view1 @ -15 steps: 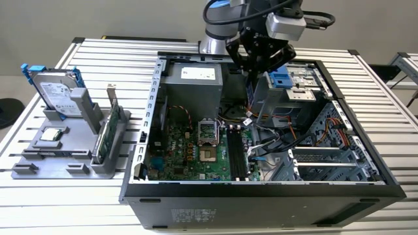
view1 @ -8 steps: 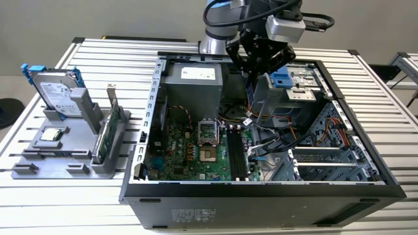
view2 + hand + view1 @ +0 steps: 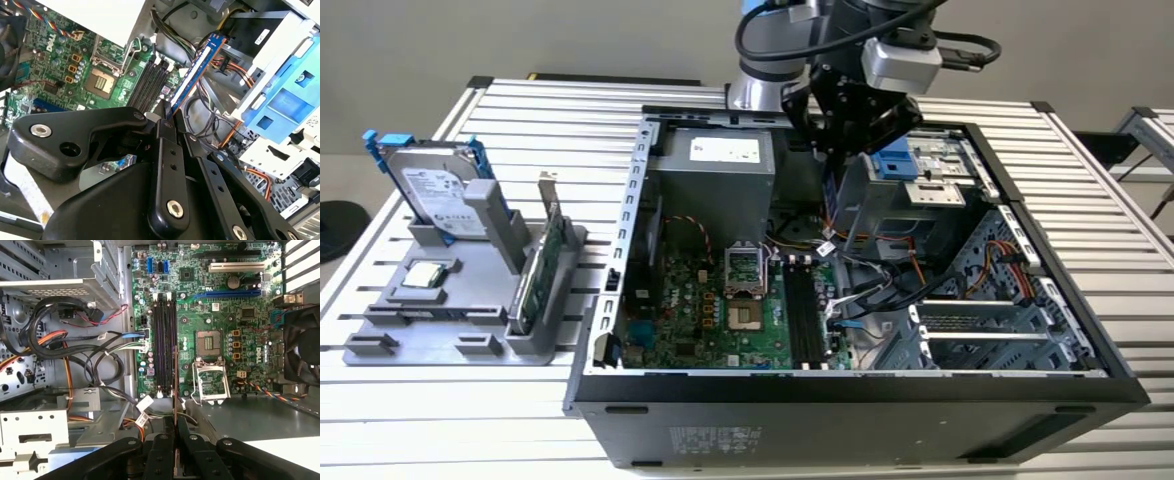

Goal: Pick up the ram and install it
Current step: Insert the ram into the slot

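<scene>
Gripper [image 3: 167, 117] clenched on the ram [image 3: 192, 75], held above the motherboard; in the first wrist view the ram's [image 3: 175, 385] long axis runs parallel to the memory slots [image 3: 165, 342] below it.

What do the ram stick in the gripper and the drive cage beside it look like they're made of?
The ram: apparently blue circuit board with a white label strip, seen edge-on, clamped in the gripper. The drive cage: bare grey sheet metal by its look, with a dull sheen and folded, punched edges. Its blue bracket looks like matte moulded plastic.
</scene>
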Motion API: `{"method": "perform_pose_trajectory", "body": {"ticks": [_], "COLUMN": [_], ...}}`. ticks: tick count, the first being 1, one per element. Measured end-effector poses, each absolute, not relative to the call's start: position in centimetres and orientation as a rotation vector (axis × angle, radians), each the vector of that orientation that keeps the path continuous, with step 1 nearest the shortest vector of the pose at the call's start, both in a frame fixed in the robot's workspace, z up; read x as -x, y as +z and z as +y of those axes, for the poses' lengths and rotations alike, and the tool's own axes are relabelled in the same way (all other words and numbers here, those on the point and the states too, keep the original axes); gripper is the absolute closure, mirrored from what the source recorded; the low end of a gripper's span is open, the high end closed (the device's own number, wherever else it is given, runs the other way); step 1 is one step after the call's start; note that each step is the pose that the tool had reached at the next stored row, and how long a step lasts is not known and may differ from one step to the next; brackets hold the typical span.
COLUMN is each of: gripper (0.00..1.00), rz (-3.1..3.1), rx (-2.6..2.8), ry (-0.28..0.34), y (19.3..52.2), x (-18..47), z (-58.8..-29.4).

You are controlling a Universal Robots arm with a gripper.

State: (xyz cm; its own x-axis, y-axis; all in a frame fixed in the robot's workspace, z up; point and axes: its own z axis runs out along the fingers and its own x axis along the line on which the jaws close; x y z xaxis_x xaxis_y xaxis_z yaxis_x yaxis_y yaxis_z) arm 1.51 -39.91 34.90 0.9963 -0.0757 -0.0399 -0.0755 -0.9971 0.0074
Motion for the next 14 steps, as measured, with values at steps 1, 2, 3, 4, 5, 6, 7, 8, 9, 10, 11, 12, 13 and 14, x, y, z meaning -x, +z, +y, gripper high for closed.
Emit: {"method": "perform_pose_trajectory", "body": {"ticks": [1, 2, 3, 4, 5, 6, 7, 8, 9, 10, 11, 12, 13, 14], "gripper": [1.00, 1.00, 1.00, 1.00, 1.00, 1.00, 1.00, 1.00, 1.00, 1.00, 1.00, 1.00, 1.00, 1.00], "rz": [-0.119, -0.119, -0.119, -0.119, -0.119, -0.119, -0.119, -0.119, -0.119, -0.119, -0.118, -0.118, -0.117, -0.115], "rx": [-3.133, -3.133, -3.133, -3.133, -3.133, -3.133, -3.133, -3.133, -3.133, -3.133, -3.133, -3.133, -3.133, -3.133], "ry": [-0.063, -0.063, -0.063, -0.063, -0.063, -0.063, -0.063, -0.063, -0.063, -0.063, -0.063, -0.063, -0.063, -0.063], "y": [34.85, 34.80, 34.74, 34.68, 34.61, 34.54, 34.47, 34.40, 34.32, 34.24, 34.18, 34.12, 34.05, 33.97], "x": [-1.51, -1.52, -1.52, -1.52, -1.53, -1.53, -1.54, -1.55, -1.55, -1.56, -1.60, -1.63, -1.66, -1.70], "z": [-39.92, -39.91, -39.92, -39.92, -39.91, -39.91, -39.92, -39.91, -39.91, -39.91, -39.91, -39.91, -39.92, -39.91]}}
